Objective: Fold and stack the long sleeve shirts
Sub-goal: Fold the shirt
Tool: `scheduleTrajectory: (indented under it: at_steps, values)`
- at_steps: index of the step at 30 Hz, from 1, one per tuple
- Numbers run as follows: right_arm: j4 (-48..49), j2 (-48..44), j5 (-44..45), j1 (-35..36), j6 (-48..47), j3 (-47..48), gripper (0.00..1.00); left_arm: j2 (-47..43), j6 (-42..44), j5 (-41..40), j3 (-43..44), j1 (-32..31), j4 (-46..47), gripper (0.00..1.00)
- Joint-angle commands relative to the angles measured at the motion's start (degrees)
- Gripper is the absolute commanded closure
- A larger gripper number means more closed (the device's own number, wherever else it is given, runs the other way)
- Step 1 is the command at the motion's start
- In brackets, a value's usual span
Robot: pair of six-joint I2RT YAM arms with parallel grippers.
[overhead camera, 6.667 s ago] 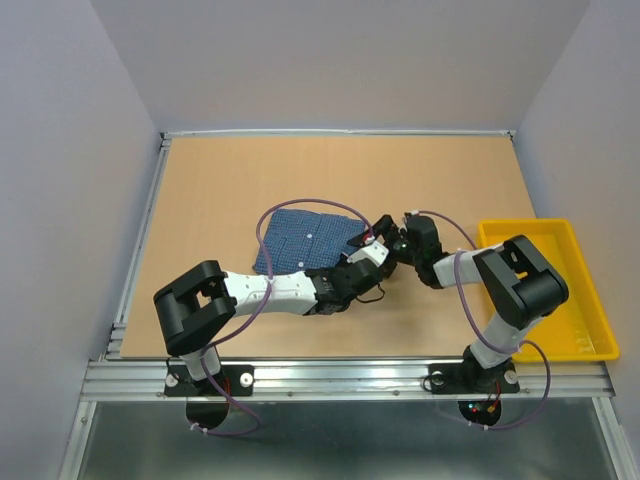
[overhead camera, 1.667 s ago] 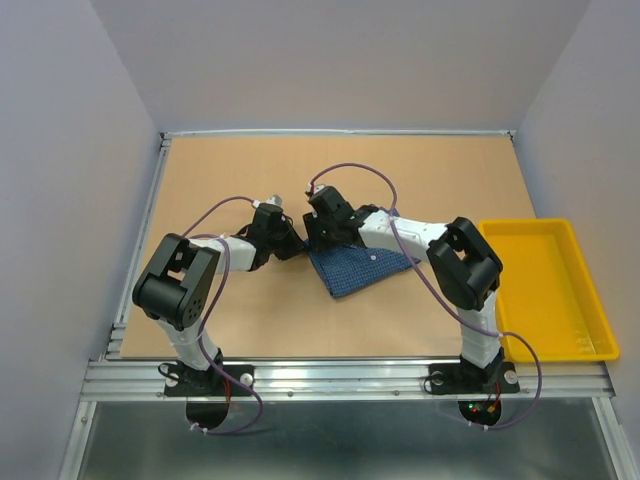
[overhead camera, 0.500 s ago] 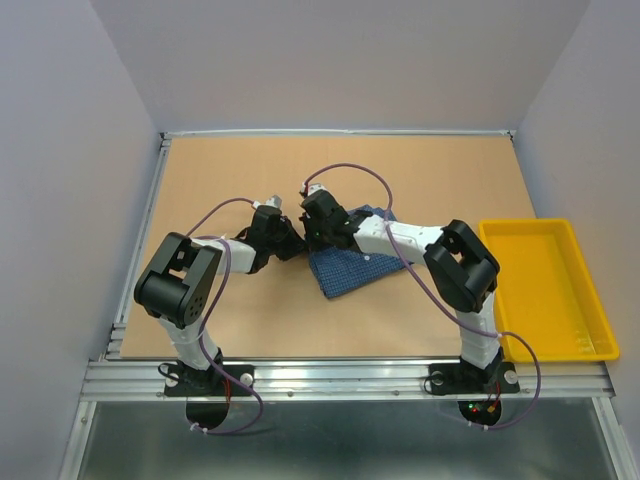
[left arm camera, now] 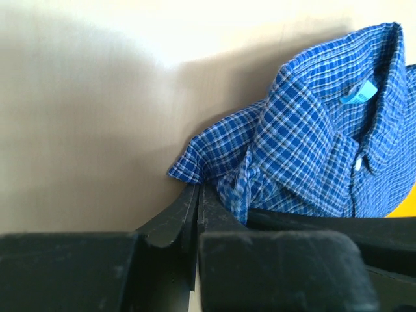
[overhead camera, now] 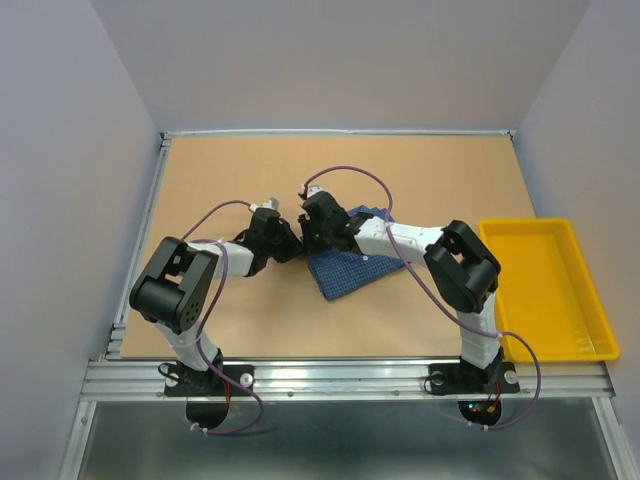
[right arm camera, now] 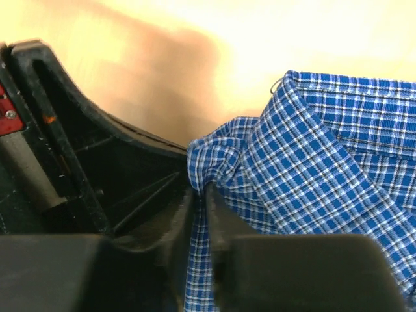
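The long sleeve shirt [overhead camera: 352, 268], blue fine-checked, lies folded in a rough triangle mid-table. Its collar and a white button show in the left wrist view [left arm camera: 312, 143]. My left gripper [overhead camera: 294, 246] sits at the shirt's upper left corner. Its jaws are nearly together, with the bunched cloth edge pinched at the tips [left arm camera: 197, 190]. My right gripper [overhead camera: 313, 233] is right beside it, on the same corner. A strip of the checked cloth [right arm camera: 325, 169] runs down between the right gripper's close-set fingers [right arm camera: 206, 190]. The left gripper's black body [right arm camera: 97, 169] fills the left of that view.
A yellow tray [overhead camera: 545, 288] stands at the table's right edge with nothing in it. Purple cables loop over both arms near the shirt. A raised rail [overhead camera: 140, 240] borders the table on the left, and walls close in behind.
Since the earliest frame both grippers have gone from the shirt's right side to its left corner, and the shirt has shifted to the right and turned. In the last half second the arms have barely shifted.
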Motion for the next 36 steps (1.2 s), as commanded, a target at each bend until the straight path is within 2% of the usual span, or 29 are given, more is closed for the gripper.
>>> scheduleTrajectory:
  at_steps: [1,2,6,7,9,13,17,22,27,32,36]
  values:
    - [4.02,-6.27,-1.09,1.01,-0.99,-0.15,0.73,-5.77,0.38,-3.26,-2.02,0.32,-5.00,0.82]
    - [3.84,-8.19,-0.22,1.01,-1.43,-0.15,0.63,-7.78,0.30,-4.40,-2.28,0.41,-6.48,0.76]
    - [2.18,-11.90,2.78,0.58,-3.27,-0.07,0.44,-12.10,0.21,-7.47,-2.63,0.76,-10.88,0.56]
    - [1.73,-13.38,3.65,0.49,-3.71,-0.07,0.41,-14.02,0.03,-8.00,-2.55,0.93,-12.89,0.47]
    - [0.59,-15.15,4.62,-0.91,-3.45,-1.46,0.39,-17.19,0.03,-9.23,-2.37,1.20,-15.45,0.36]
    - [0.06,-20.59,5.51,-6.62,-1.18,-5.59,0.37,-24.14,-0.14,-9.42,-1.58,1.11,-20.03,0.28]
    - [0.24,-27.79,1.13,-14.79,1.03,-13.40,0.39,-27.93,-0.76,-7.31,1.31,-0.55,-20.39,0.27]
    - [1.02,-32.90,-5.28,-26.90,2.69,-19.30,0.40,-18.98,-1.72,-5.20,13.33,-7.75,-18.46,0.32]
    - [8.74,-34.84,-14.69,-33.60,6.65,-27.47,0.43,-7.66,-3.92,-4.67,17.66,-10.32,-13.10,0.43]
    - [15.52,-33.44,-18.40,-34.32,9.91,-32.58,0.44,-3.24,-7.08,-7.13,12.32,-8.83,-8.27,0.57]
    - [18.77,-32.30,-19.19,-34.41,10.61,-34.96,0.45,-2.79,-11.55,-4.59,0.04,-4.79,-1.68,0.69]
